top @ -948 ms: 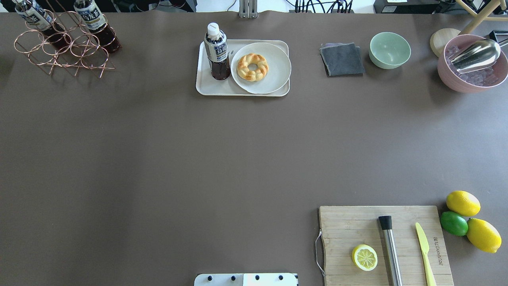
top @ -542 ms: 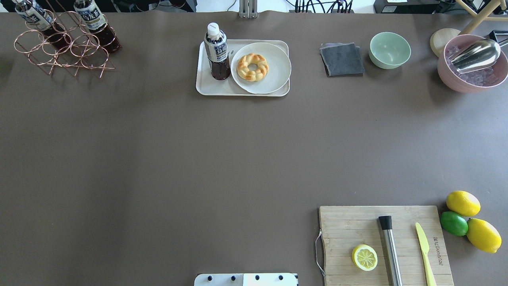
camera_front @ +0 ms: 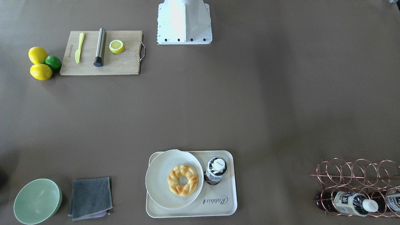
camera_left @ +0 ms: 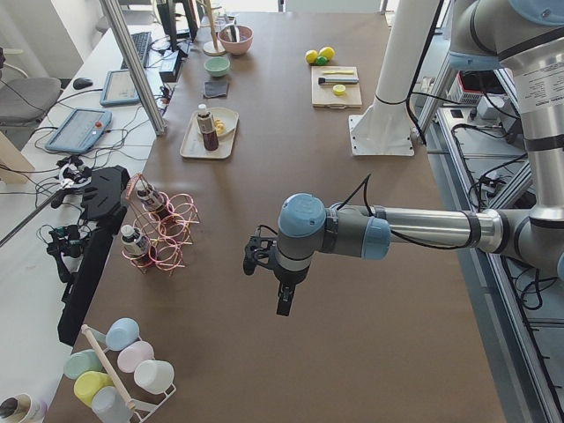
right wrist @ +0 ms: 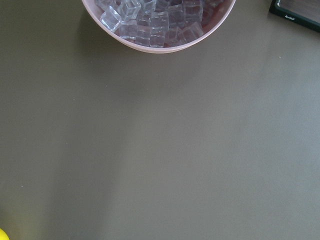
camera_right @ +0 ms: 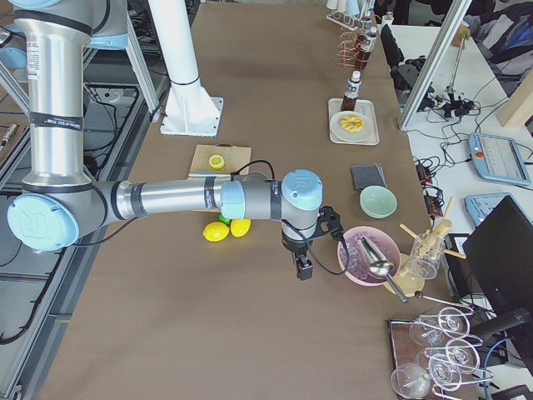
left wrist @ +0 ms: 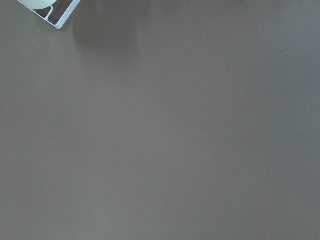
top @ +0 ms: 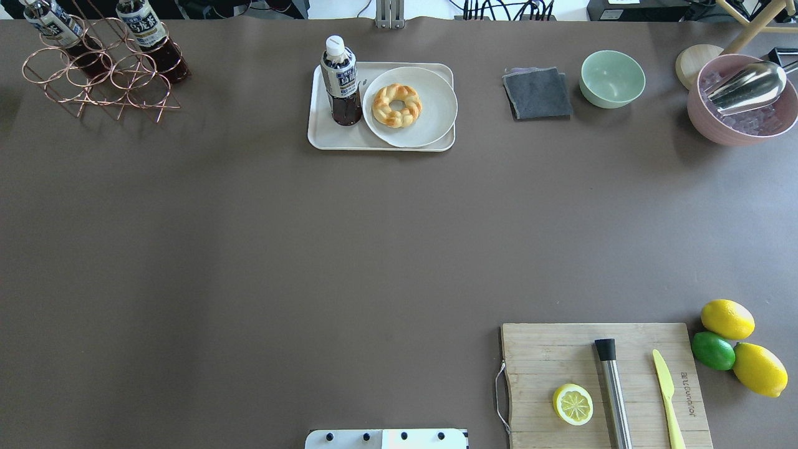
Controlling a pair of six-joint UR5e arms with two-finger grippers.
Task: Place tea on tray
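A tea bottle (top: 341,81) with a white cap stands upright on the left part of the cream tray (top: 349,140), beside a round plate (top: 430,118) that holds a braided doughnut. The front-facing view shows the bottle (camera_front: 216,170) from above on the tray (camera_front: 218,206) with its "Rabbit" print. Neither gripper is in the overhead or front-facing view. My left gripper (camera_left: 284,304) hangs over bare table, far from the tray; I cannot tell if it is open. My right gripper (camera_right: 305,271) hangs next to the pink bowl; I cannot tell if it is open.
Two more tea bottles (top: 149,37) lie in a copper wire rack (top: 100,81) at the far left. A grey cloth (top: 537,93), a green bowl (top: 612,78) and a pink bowl of ice (right wrist: 155,25) stand at the far right. A cutting board (top: 561,355) with tools and lemons (top: 727,318) is near right.
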